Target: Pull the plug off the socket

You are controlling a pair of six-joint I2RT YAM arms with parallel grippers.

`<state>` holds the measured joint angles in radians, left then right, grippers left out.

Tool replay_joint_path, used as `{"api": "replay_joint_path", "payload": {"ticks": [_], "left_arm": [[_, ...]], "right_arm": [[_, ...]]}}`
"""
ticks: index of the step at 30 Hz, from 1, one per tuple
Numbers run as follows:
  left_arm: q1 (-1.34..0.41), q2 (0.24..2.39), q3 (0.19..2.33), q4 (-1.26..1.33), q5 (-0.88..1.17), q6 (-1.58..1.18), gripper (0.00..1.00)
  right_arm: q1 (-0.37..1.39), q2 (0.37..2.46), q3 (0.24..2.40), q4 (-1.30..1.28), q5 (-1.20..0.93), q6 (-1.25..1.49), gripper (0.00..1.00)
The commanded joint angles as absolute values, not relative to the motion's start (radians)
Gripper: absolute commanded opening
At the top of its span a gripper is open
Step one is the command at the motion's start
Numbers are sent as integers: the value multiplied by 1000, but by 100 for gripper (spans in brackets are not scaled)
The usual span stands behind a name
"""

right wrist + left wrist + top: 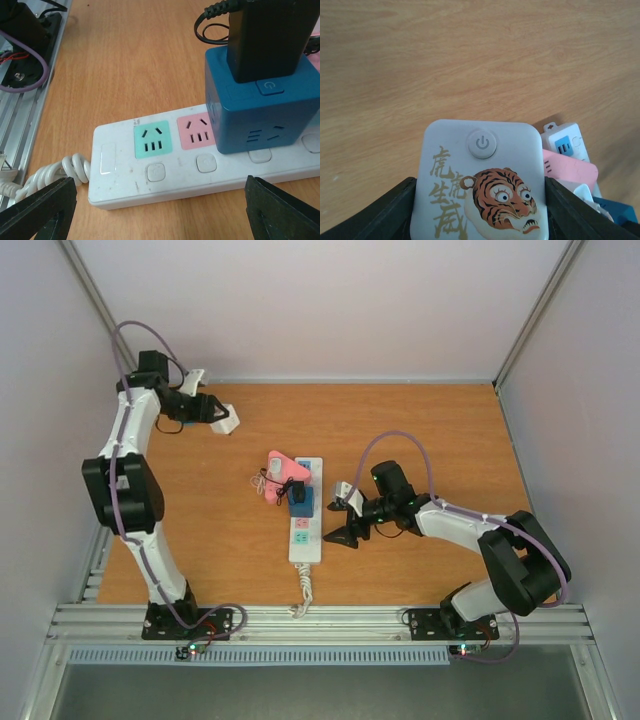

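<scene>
Socket (305, 532) lies lengthwise mid-table, cord end toward the arm bases, with the blue cube plug (260, 120) seated in it and a black adapter (270, 35) on top. Right gripper (336, 516) sits just right of the socket, forearm low, jaws wide apart, holding nothing. Left gripper (219, 412) is well off to the socket's far left, arm reared up and elbow bent, fingers clamped on a white tiger-print cube (480, 180).

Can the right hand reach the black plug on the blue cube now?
Probably yes: the right hand is open beside the socket, and the black plug stands exposed atop the blue cube. The left hand, holding a white cube, is far off.
</scene>
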<state>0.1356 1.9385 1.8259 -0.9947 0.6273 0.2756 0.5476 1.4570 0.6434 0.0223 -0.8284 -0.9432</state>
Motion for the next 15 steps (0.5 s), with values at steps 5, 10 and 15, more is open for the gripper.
{"api": "replay_joint_path", "payload": {"ticks": [5,10,15], "left_arm": [[150,2082,1850,-799,796,186,36],[155,2167,1900,-721,793,162,38],[165,2254,1951,-688,821,135,39]], "right_arm": [[524,1441,691,-42,-819,-951,93],[513,1441,710,-81,-806,-957,93],[508,1451,728,-97,-792,-958,93]]}}
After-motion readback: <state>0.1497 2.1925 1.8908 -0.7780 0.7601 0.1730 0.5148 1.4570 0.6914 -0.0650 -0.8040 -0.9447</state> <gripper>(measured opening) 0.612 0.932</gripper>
